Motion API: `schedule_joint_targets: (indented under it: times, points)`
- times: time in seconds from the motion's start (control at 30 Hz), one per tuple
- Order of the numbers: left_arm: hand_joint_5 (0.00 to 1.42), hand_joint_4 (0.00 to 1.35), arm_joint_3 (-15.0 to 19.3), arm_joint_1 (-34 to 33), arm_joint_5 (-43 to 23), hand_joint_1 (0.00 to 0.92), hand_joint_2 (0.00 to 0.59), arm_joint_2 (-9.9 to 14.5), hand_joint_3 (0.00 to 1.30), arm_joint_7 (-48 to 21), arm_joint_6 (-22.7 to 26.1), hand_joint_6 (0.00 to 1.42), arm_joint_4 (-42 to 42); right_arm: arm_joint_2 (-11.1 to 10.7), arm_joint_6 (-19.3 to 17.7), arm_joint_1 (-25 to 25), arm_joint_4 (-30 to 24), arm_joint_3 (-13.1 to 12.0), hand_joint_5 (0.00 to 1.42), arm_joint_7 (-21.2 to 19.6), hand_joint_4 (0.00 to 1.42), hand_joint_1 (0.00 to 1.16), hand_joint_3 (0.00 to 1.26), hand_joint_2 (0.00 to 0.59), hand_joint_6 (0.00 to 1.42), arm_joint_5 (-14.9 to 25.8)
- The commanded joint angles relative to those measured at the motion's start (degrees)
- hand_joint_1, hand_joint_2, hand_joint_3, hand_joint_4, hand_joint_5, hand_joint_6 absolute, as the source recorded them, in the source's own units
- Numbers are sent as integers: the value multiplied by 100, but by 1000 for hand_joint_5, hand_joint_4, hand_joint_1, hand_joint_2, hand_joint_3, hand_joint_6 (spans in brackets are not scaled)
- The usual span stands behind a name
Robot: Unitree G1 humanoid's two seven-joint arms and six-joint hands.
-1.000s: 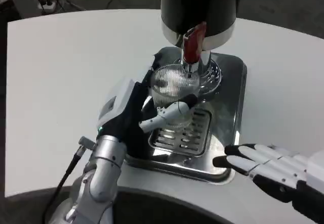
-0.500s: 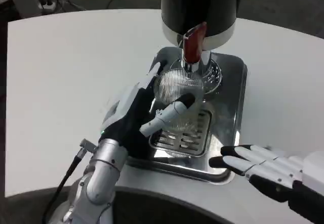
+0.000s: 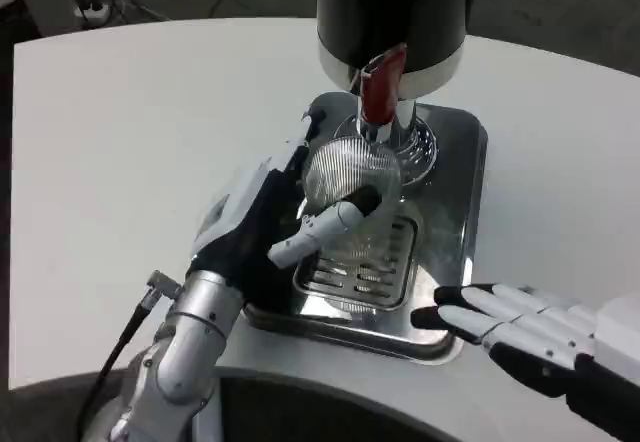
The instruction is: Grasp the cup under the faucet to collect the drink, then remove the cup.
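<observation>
A clear ribbed cup [image 3: 350, 177] stands on the steel drip tray [image 3: 455, 232], just below the faucet with its red lever [image 3: 380, 87]. My left hand [image 3: 265, 227] is open around the cup from the left, thumb across its front and fingers round its far side. The black drink dispenser [image 3: 395, 12] rises behind it. My right hand [image 3: 530, 332] hovers above the table at the lower right, fingers stretched out toward the tray's front corner and holding nothing.
The tray has a slotted grate [image 3: 365, 262] under the cup. White table [image 3: 130, 132] stretches wide on the left and behind. The table's front edge curves close to my arms.
My left hand has opened round the cup and shifted it slightly up and right, closer under the faucet. The right hand has stayed still.
</observation>
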Motion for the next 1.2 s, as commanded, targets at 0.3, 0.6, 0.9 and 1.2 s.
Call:
schedule_joint_targets:
  times: [0.3,0.6,0.9,1.2]
  points:
    - [0,0,386,843,-354,0,0,289,0,-567,762,0,-1822,-7,49,-112,-77,113,0,23,0,496,74,458,0,-44]
    - [2,0,1145,1867,-1699,0,50,422,0,-1299,1223,0,-4383,34,78,-144,-77,285,0,9,0,496,74,458,0,-159]
    - [23,0,1358,1633,-3143,0,70,777,0,-2490,2392,0,-5562,70,93,-249,-77,448,0,0,0,497,80,458,0,-247]
    - [9,0,1087,881,-3228,0,73,636,0,-2757,2749,0,-5335,155,-44,-121,-77,354,0,-8,0,498,82,458,0,-211]
